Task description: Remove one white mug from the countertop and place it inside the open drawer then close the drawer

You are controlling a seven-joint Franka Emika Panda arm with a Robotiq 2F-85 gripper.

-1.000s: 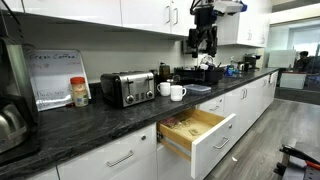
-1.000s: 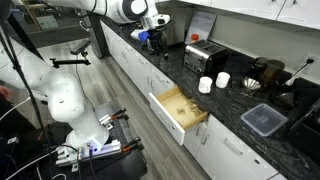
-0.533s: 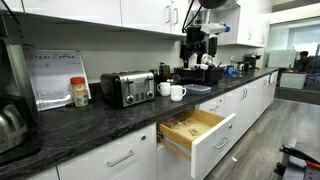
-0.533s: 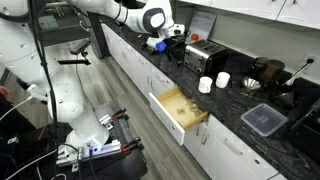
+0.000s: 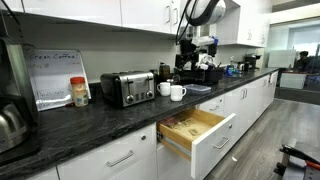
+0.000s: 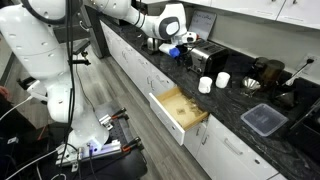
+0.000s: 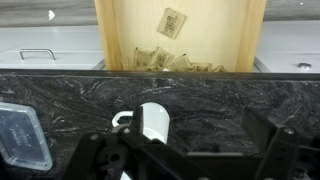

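End effector [image 5: 189, 55] is being held in the air above the bench [image 5: 90, 120], with its jaws being kept wide apart and nothing gripped between them, as the wrist view is showing. It is being carried near the far end of the toaster [image 5: 127, 88] and above the white mug [image 5: 178, 93]. That mug is being supported upright on the bench, just beside a second white mug [image 5: 165, 88]; the pair is being shown in both exterior views. One white mug is being recorded in the wrist view beneath the fingers, handle toward the left of frame; which of the pair it is cannot be told. The drawer [image 5: 215, 145] is being shown pulled out below the bench edge, its light wooden interior being occupied by small packets [image 7: 170, 55]. A clear plastic container [image 7: 25, 135] is being recorded lying on the bench.
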